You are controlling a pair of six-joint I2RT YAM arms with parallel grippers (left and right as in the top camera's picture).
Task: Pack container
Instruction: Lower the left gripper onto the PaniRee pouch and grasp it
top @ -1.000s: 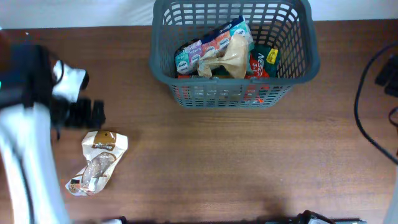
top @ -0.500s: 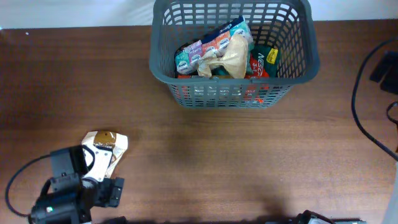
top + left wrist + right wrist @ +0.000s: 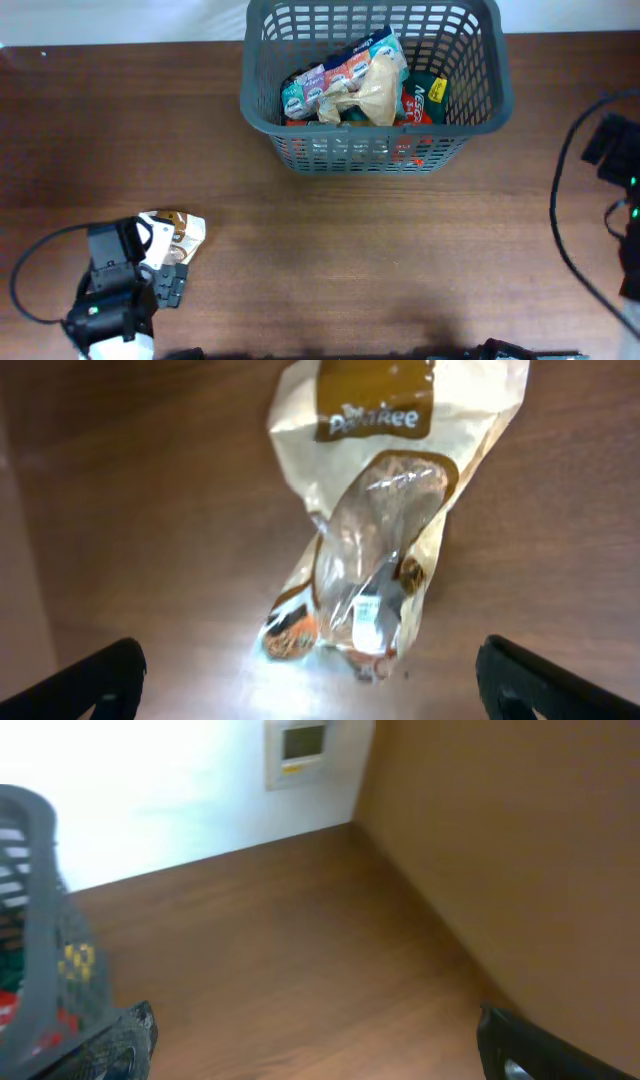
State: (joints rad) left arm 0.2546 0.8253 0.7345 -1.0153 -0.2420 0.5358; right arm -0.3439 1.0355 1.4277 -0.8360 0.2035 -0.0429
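Note:
The dark grey basket (image 3: 500, 70) stands at the back centre and holds several snack packets (image 3: 365, 85). A beige and brown snack packet (image 3: 182, 232) lies on the table at the front left. It lies in the middle of the left wrist view (image 3: 380, 530). My left gripper (image 3: 165, 283) is open, well above the packet's near end, with nothing between the fingers. My right gripper (image 3: 320, 1055) is open and empty over bare table right of the basket, whose corner shows in the right wrist view (image 3: 40, 920). The right arm (image 3: 612, 150) is at the right edge.
Black cables (image 3: 570, 200) loop over the table's right side. A white wall (image 3: 180, 790) and a brown panel (image 3: 520, 850) border the table's far right corner. Bare wooden tabletop (image 3: 380, 260) lies between the packet and the basket.
My left arm has swung from the left edge down to the front left and now sits over the packet's near end. My right arm has come further into view at the right edge.

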